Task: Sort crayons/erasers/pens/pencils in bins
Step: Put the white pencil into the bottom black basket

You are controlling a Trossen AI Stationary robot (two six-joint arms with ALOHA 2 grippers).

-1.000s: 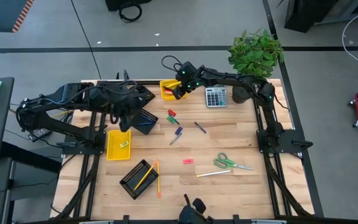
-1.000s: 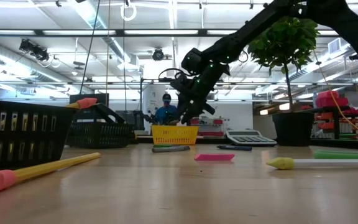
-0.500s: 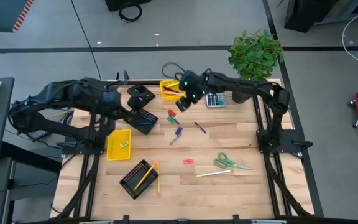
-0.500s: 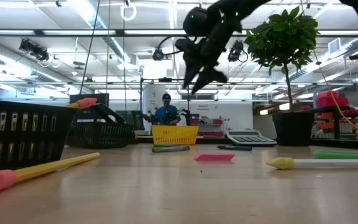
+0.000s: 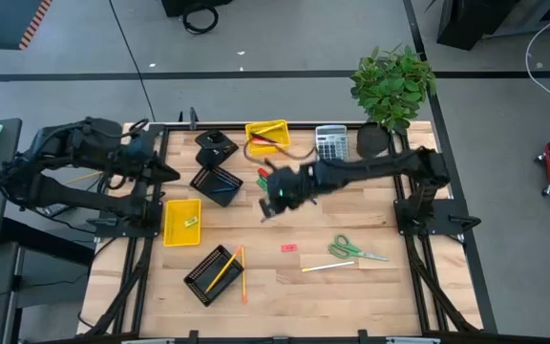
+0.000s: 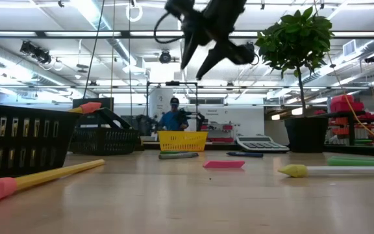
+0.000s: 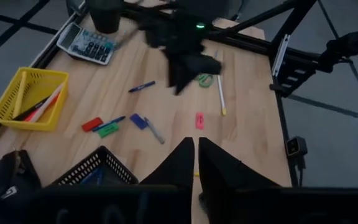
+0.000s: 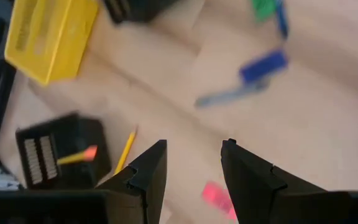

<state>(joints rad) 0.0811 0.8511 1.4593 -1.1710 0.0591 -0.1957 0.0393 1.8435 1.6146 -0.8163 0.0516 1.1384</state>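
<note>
Red pens [image 5: 264, 141] lie in the far yellow bin [image 5: 267, 128]; pink eraser [image 5: 288, 247] lies loose.

Two pens [image 5: 266, 141] lie in the rear bin [image 5: 283, 128], the calculator [image 5: 329, 143] just right of it.

We see a grey floor [image 5: 256, 38] around the wooden table [image 5: 351, 287], a potted plant [image 5: 392, 81], and ceiling strip lights [image 6: 89, 13] overhead.
</note>
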